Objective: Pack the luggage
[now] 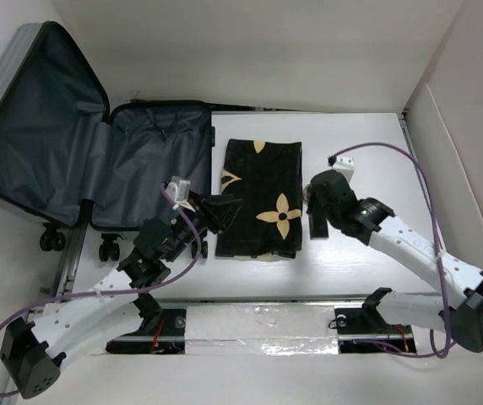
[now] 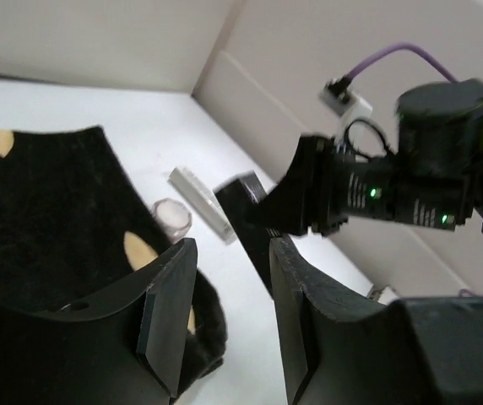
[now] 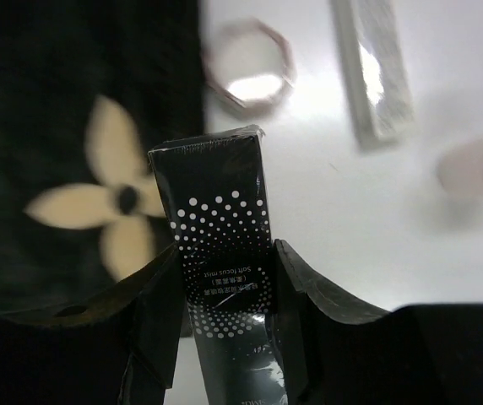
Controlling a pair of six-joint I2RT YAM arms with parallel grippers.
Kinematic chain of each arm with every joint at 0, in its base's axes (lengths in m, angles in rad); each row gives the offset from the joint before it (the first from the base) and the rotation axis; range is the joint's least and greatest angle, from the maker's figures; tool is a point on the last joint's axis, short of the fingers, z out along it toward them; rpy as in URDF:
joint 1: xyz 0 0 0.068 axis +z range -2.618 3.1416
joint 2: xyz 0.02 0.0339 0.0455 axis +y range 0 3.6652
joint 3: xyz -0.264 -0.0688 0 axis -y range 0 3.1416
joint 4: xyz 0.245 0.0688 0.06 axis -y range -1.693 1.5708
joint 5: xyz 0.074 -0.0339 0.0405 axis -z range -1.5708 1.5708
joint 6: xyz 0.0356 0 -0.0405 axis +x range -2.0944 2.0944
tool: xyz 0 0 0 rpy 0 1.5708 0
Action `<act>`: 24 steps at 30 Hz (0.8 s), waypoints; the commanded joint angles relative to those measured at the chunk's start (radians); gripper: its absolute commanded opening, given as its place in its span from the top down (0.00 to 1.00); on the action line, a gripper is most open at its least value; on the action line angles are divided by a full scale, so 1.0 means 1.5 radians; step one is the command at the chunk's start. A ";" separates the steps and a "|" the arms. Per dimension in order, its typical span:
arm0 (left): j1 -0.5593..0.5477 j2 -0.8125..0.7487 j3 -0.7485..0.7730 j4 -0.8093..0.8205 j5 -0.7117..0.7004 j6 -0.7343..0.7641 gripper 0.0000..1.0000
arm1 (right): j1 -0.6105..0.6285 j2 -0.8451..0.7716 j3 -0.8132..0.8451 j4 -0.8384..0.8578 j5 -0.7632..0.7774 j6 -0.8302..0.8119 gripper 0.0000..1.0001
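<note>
The luggage (image 1: 7,80) lies open at the far left, its lid leaning on the wall and its grey-lined base half (image 1: 157,160) flat on the table. My left gripper (image 1: 222,208) is open and empty at the left edge of a folded black cloth with tan flowers (image 1: 263,198). In the left wrist view (image 2: 231,253) bare table shows between its fingers. My right gripper (image 1: 316,211) is shut on a black box with white dots (image 3: 220,228), just right of the cloth. The box also shows in the top view (image 1: 318,228).
A small clear jar (image 3: 250,72) and a white stick-shaped pack (image 3: 377,67) lie on the table beyond the box, right of the cloth (image 3: 81,126). Both also show in the left wrist view: the jar (image 2: 172,217), the pack (image 2: 201,202). White walls enclose the table.
</note>
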State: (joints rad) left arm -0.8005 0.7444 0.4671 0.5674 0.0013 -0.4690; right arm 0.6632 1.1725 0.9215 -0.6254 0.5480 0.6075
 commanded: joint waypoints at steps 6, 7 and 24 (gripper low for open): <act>0.003 -0.178 -0.057 0.119 -0.066 -0.060 0.63 | 0.057 0.130 0.208 0.359 -0.303 -0.070 0.81; 0.003 -0.192 -0.058 0.115 -0.072 -0.058 0.63 | 0.065 0.155 0.226 0.391 -0.328 -0.062 0.82; 0.003 -0.329 -0.052 0.035 -0.167 -0.006 0.61 | 0.094 0.574 0.539 0.649 -0.533 0.163 0.14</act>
State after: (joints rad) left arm -0.8005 0.2405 0.3855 0.6136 -0.2325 -0.4999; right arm 0.8379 2.1052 1.7210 0.1921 -0.1925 0.7963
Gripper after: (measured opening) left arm 0.393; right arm 0.844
